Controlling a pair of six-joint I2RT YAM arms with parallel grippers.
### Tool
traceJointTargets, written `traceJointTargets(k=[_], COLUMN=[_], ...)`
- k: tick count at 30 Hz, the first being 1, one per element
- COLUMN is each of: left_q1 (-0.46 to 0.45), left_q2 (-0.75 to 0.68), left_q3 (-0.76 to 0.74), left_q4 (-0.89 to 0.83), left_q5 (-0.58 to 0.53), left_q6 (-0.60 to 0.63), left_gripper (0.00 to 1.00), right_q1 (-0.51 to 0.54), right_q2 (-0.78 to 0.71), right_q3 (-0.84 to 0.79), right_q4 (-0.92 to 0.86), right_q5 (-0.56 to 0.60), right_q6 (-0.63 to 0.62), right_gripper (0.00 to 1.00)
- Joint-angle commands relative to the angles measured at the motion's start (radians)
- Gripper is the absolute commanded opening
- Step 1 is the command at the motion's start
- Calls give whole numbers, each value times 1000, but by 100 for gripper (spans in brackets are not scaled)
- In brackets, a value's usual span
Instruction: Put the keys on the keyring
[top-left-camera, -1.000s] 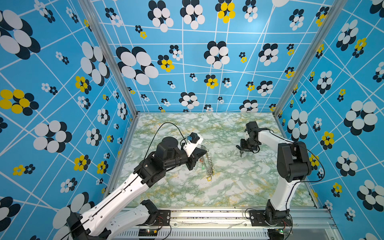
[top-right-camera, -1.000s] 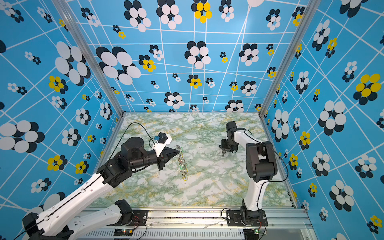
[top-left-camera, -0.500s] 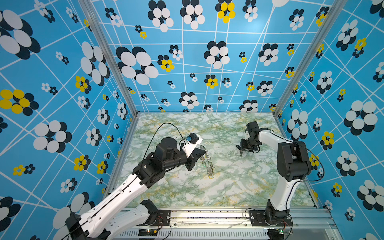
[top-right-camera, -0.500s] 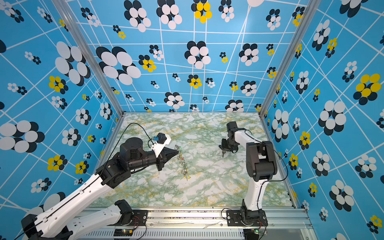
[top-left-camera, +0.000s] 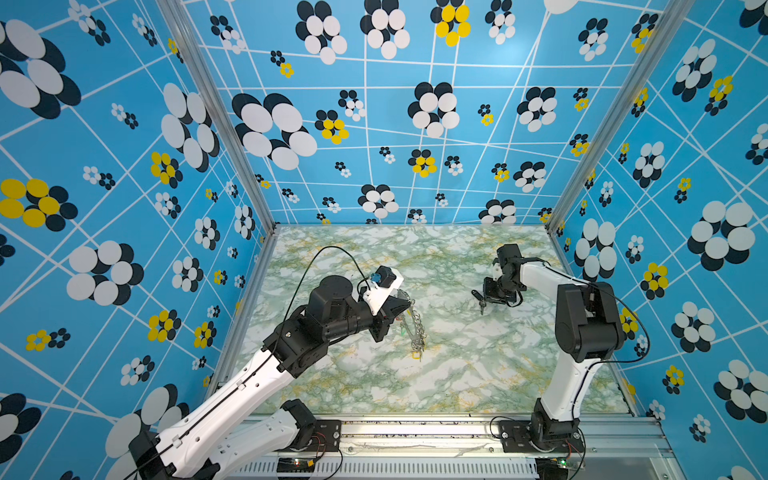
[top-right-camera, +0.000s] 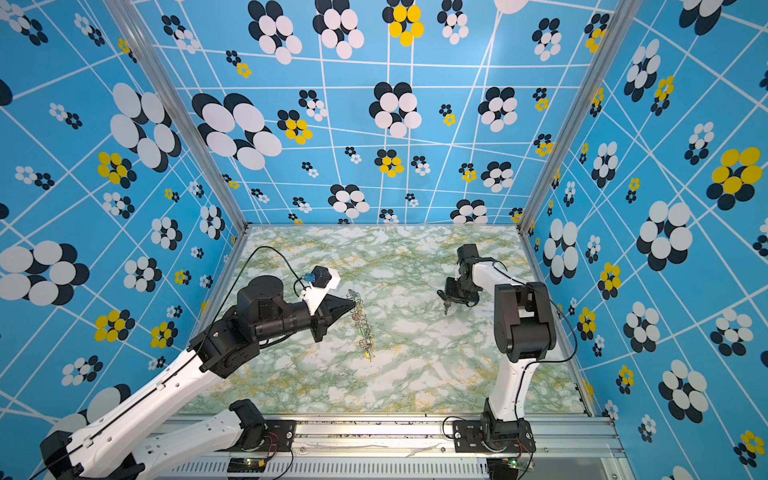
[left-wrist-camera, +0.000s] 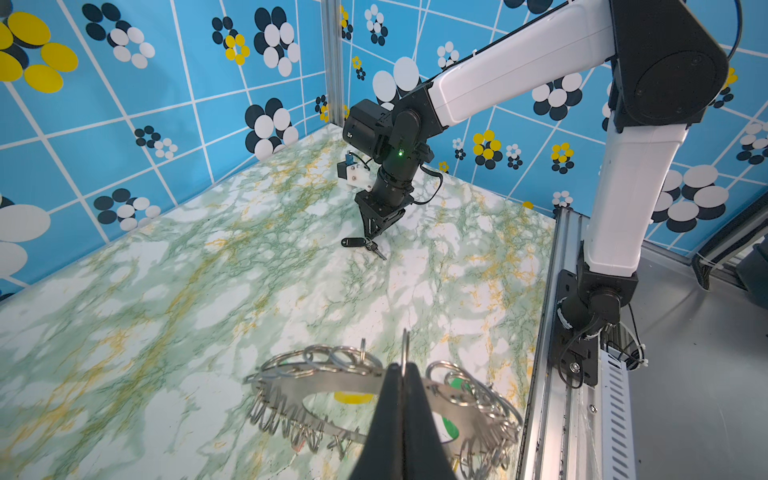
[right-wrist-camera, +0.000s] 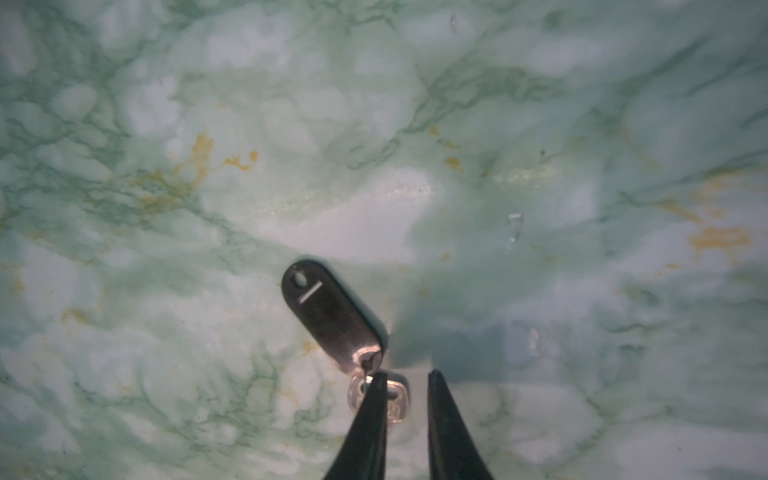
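The keyring (left-wrist-camera: 316, 384), a flat grey disc rimmed with wire loops and with yellow and green tags, hangs from my left gripper (left-wrist-camera: 402, 368), which is shut on one of its loops. In both top views the keyring (top-left-camera: 417, 332) (top-right-camera: 364, 332) dangles edge-on below the left gripper (top-left-camera: 409, 306) (top-right-camera: 354, 306), its lower end well above the table. The silver key (right-wrist-camera: 397, 401) with its black tag (right-wrist-camera: 330, 311) lies flat on the marble at the right. My right gripper (right-wrist-camera: 404, 376) (top-left-camera: 484, 300) stands low over it, slightly open, one finger (right-wrist-camera: 370, 415) covering the key's head; nothing sits between the fingers.
The green-and-white marble table (top-left-camera: 457, 374) is boxed in by blue flowered walls. An aluminium rail (top-left-camera: 415, 428) with both arm bases runs along the front edge. In the left wrist view the right arm (left-wrist-camera: 519, 62) reaches down to the key (left-wrist-camera: 376, 249).
The hanging keyring has swung a little under my left gripper. The right gripper has stayed low at the key, hardly shifting.
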Motion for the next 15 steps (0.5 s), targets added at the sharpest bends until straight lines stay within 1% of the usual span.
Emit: traceJointTargets(k=[1,5,10,15], left_q1=[-4,-5,-5,-5], left_q2=[-23,-22,-24,-24], left_q3=[13,11,12,10], left_q4=[31,31,31,31], left_q5=[-4,-1,-1,-3], left_q6=[8,8,6,6], left_gripper=[0,0,0,0], right_q1=[-10,-21,-21,-21], right_q2=[-49,-86,-105,-78], right_q3=[-39,-72,-65,-45], right_q4=[28,65,64,57], right_q5=[-26,-42,-37,-73], right_q6=[28,44,55,44], right_gripper=[21,21,23,25])
